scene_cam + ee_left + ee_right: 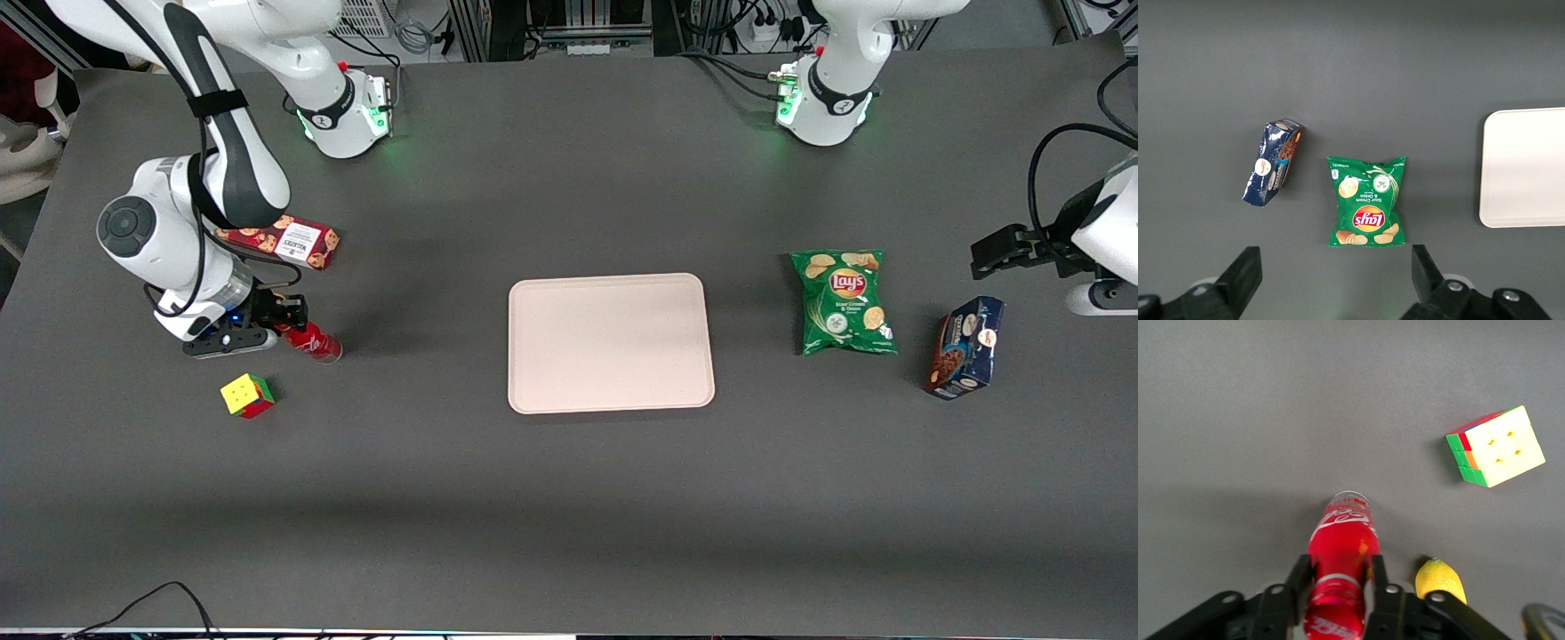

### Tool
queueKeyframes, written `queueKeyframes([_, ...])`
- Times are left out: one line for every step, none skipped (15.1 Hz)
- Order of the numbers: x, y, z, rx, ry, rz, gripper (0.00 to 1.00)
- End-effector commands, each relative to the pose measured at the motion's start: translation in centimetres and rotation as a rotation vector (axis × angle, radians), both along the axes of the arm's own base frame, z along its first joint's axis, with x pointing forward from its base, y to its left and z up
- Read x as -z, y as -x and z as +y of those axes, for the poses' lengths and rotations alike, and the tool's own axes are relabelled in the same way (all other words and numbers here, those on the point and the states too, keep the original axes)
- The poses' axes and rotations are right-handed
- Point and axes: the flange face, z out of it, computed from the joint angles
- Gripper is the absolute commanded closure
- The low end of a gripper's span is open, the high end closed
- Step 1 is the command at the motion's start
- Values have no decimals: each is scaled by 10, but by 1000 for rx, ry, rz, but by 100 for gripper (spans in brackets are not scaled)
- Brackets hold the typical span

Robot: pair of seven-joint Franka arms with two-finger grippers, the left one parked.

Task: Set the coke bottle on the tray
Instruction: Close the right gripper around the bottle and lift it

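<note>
The coke bottle [313, 343], red with white script, is between the fingers of my right gripper [284, 320] near the working arm's end of the table. In the right wrist view both fingers press against the sides of the bottle [1341, 543], and the gripper [1338, 577] is shut on it, low at the table surface. The bottle's clear base points away from the gripper, toward the tray. The pale pink tray [610, 342] lies flat mid-table with nothing on it, well apart from the bottle. Its edge shows in the left wrist view [1525, 167].
A puzzle cube [247, 396] sits nearer the front camera than the gripper and shows in the right wrist view [1495, 447]. A yellow lemon [1440, 579] lies beside the fingers. A red cookie box [284, 240] lies farther back. A green chips bag [845, 300] and a blue box [966, 347] lie toward the parked arm's end.
</note>
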Motion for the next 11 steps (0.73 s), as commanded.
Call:
queueKeyframes([-7,0,3,-5,10,-18,100])
queueKeyframes([-7,0,6,-11,9,-16,100])
queueKeyframes([-9,0,10,-14,9,-18,100])
queueKeyframes([-13,0,12,-19,9,-12,100])
queueKeyframes([-21,-1,14,-20,8,-16,100])
queueKeyframes([-32,-4,15,-21,8,-21,100])
queueKeyframes([-47,-9,17,-24,9,-16,100])
queueKeyframes([-66,-15,21,-29,8,-5,100])
queueKeyframes([-87,-23,27,-32,6,15,100])
queueKeyframes([-111,-31,35,-15,9,31,100])
queueKeyframes([-134,-37,49,-7,10,43,100])
